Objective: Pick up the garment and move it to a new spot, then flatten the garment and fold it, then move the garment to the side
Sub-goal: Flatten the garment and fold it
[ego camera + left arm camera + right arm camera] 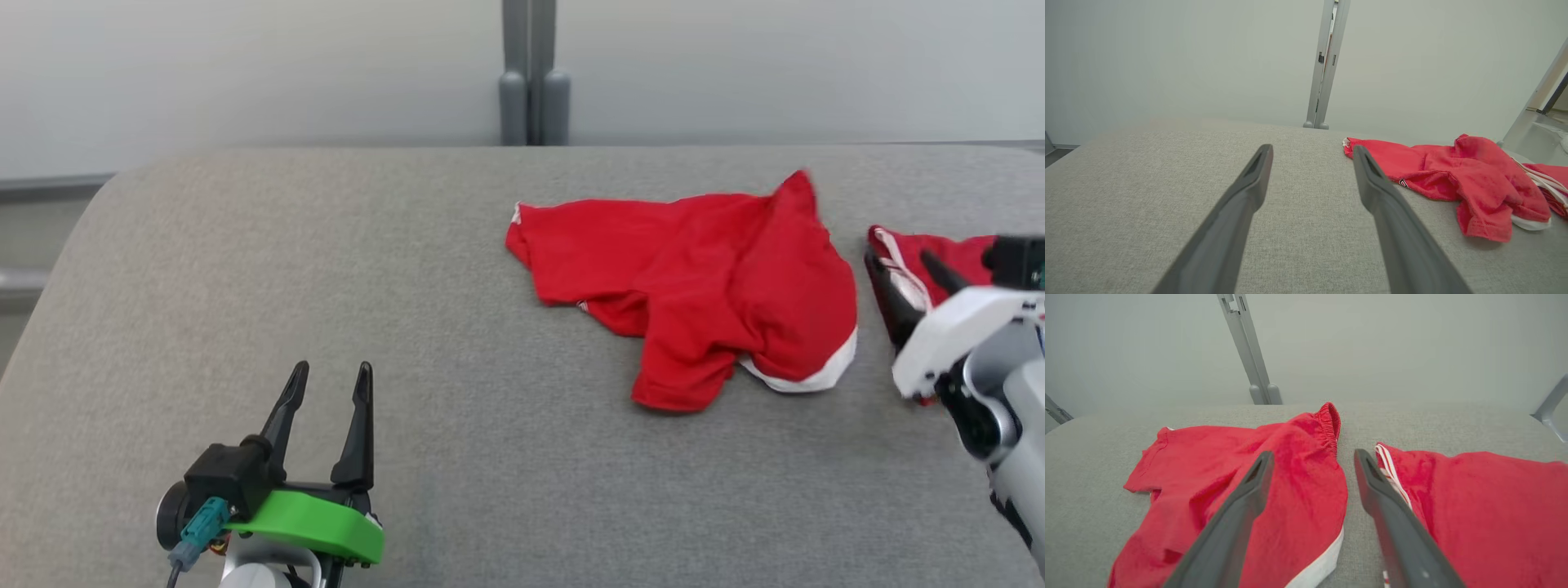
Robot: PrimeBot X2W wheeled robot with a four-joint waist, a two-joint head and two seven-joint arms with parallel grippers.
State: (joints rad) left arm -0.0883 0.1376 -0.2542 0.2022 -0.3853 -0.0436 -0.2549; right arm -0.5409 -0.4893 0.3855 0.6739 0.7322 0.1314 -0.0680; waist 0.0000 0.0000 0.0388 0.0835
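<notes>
Left claw (332, 369) and right claw (1313, 454) hang spread and empty; crumpled red shorts (694, 278) lie on the counter (408, 286). Flattening looks next: grip opposite edges, pull apart.

Bare test lab, grey fabric-topped table (245, 286), plain pale wall (245, 65), metal post (535, 73)

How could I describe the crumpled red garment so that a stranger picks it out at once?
On the right half of the grey table lie two red garments, bare table between them. The crumpled garment is the one nearer the middle. It is bunched and has a broad white band at its near edge; the striped garment lies flatter, with thin white stripes.
</notes>
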